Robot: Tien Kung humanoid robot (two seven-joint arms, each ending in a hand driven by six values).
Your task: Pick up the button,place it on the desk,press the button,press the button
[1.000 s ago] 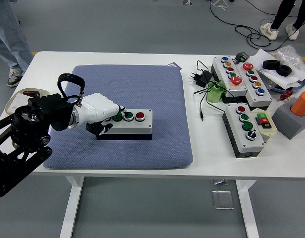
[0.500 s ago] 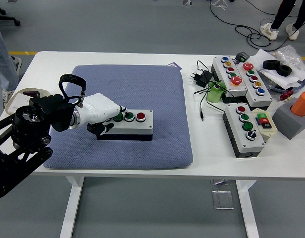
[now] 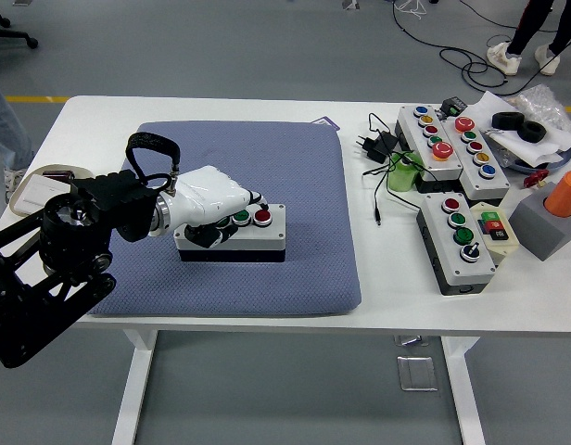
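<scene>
The scene is brightly and evenly lit, seemingly from overhead, with no strong single source. The white desk (image 3: 221, 107) reads almost pure white, slightly washed out along its far edge, yet keeps its outline. Shadows are soft and short: a faint one lies under the blue mat (image 3: 267, 167) at the desk's near edge. The white left hand (image 3: 216, 206) carries a mild sheen on its back. Focus is fairly sharp across the desk; small labels on the boxes (image 3: 457, 144) at the right end are too fine to read. Straight edges bow little, if at all.
</scene>
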